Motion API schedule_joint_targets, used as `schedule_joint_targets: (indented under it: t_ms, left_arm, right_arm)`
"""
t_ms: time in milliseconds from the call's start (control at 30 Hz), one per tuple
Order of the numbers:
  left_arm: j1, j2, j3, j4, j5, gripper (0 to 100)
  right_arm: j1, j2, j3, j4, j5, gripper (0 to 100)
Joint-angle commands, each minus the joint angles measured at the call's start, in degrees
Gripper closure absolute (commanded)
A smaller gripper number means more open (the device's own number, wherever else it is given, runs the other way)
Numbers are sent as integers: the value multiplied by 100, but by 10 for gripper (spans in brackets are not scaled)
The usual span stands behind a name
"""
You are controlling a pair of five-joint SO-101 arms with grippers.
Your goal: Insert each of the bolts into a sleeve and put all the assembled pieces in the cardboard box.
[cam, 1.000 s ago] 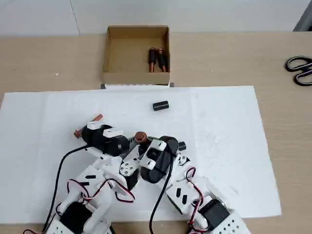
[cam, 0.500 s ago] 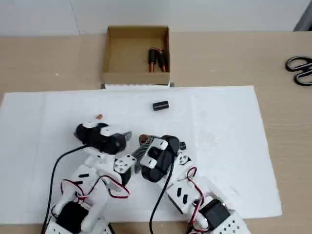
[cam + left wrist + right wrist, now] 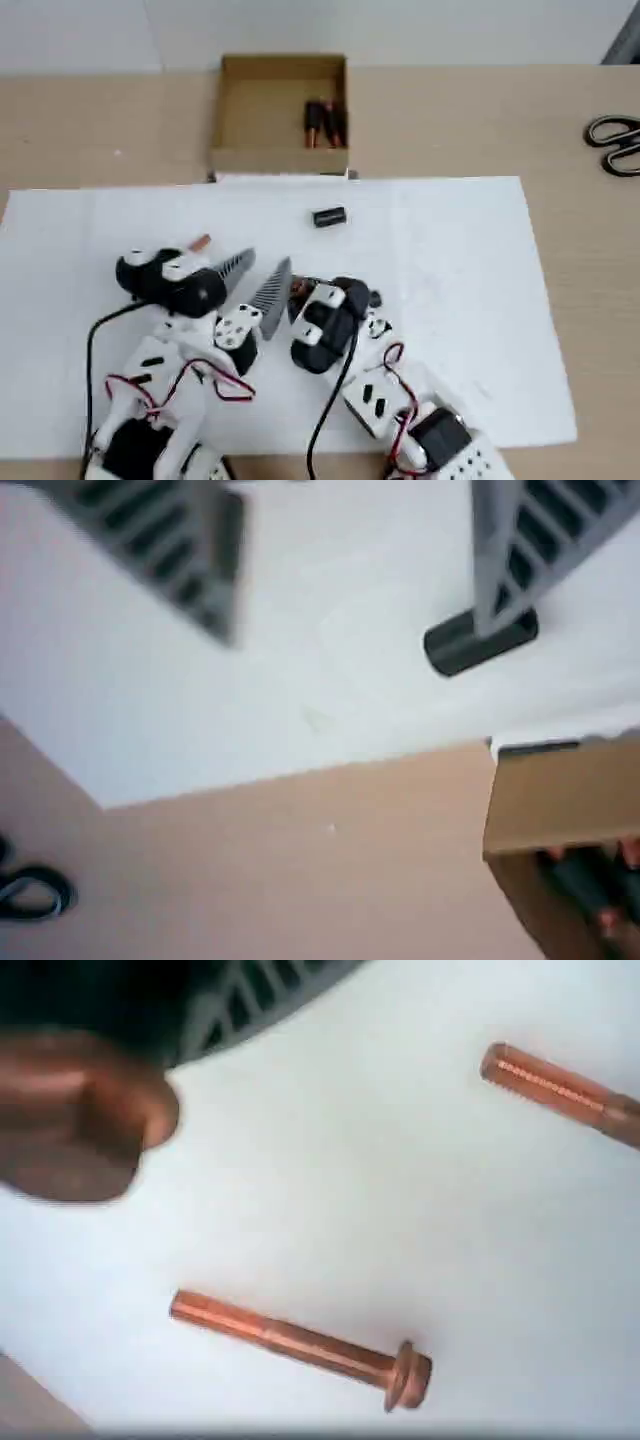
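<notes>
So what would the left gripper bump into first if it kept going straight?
Probably the black sleeve: it lies on the white paper just past one fingertip of the open left gripper. The cardboard box is farther along. Depth is hard to judge.

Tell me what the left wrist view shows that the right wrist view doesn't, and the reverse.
Left wrist only: the open left tool, the loose sleeve, the cardboard box with assembled pieces inside, and scissors on the bare table. Right wrist only: a whole bolt and a cropped bolt lying loose, plus a blurred gripped bolt in the right tool. Both: the white paper.
</notes>
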Motion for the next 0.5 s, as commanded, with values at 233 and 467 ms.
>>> schedule_joint_targets:
  t_ms: [233, 467]
  left_arm:
    - [-1081, -35, 444, 668, -281, 993]
    - [-1705, -35, 1393, 413, -835, 993]
  right_arm:
    - [611, -75, 79, -127, 9, 996]
    - [1015, -84, 79, -180, -53, 996]
